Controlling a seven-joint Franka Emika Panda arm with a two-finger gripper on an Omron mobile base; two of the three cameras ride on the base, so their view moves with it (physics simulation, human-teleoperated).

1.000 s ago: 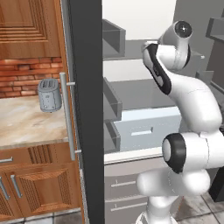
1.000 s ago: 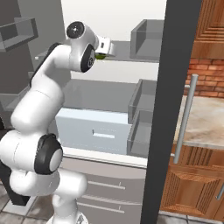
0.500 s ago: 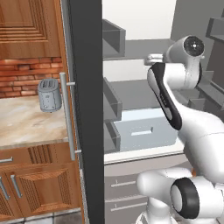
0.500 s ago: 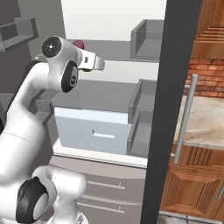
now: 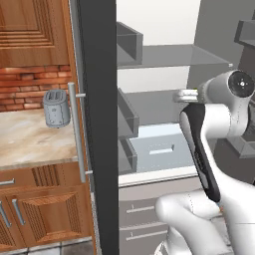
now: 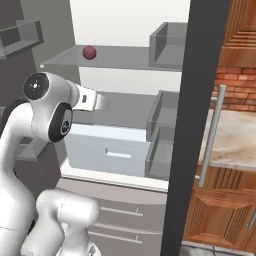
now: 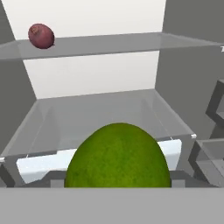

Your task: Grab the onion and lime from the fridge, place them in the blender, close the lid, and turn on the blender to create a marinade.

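Far left on the upper shelf (image 7: 109, 43): onion (image 7: 41, 36), not yet fetched. Centre: lime (image 7: 118, 157) grasped in the wide-spread pincer (image 6: 100, 102), in front of the fridge (image 6: 197, 125) shelves. Smooth and round, so likely to squirt free. Right: door bins (image 7: 216, 105) close by; easy to clip when pulling out, knocking the lime loose.

Fridge colours
Lime (image 7: 117, 156) showing mottled green; onion (image 7: 41, 36) dark red; fridge (image 6: 200, 75) door dk grey, interior pale grey.
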